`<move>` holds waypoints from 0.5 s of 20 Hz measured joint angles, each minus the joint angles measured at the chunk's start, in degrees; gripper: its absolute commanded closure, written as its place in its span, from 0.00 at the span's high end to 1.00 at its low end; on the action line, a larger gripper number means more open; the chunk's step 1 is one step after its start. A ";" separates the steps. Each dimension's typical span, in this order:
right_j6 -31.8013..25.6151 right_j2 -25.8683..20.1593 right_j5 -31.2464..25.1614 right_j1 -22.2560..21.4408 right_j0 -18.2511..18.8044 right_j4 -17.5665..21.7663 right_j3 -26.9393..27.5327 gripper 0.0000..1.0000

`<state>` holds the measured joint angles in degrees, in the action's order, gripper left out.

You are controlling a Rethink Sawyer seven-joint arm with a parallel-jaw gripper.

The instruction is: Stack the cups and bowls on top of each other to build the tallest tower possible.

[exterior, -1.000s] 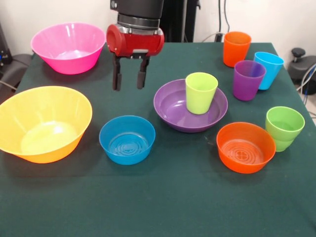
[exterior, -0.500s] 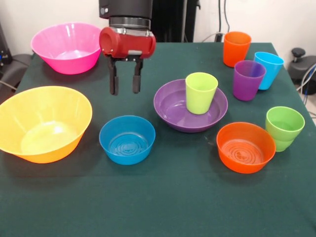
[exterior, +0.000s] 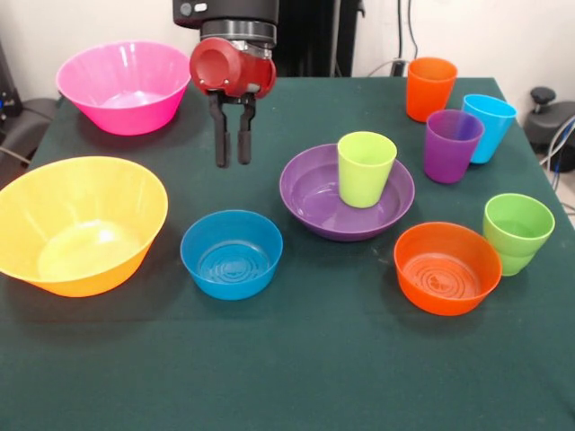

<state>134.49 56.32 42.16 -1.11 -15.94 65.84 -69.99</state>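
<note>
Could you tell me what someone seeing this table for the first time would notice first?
Probably the red and black pincer hanging empty above the cloth, just beyond the small blue bowl. Next, the lime-yellow cup standing upright inside the wide purple bowl at the middle. The two big bowls, pink and yellow-orange, dominate the picture's left side.

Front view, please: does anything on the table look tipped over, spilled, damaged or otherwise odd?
Nothing stands out. Every bowl and cup sits upright and looks intact. The lime-yellow cup stands inside the purple bowl, slightly off centre. The claw hangs empty above the table, clear of the blue bowl.
</note>
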 measured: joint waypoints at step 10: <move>-1.32 -0.01 -0.61 0.48 -0.58 0.00 0.01 1.00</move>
<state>133.17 56.31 41.55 -0.63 -16.52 65.84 -69.98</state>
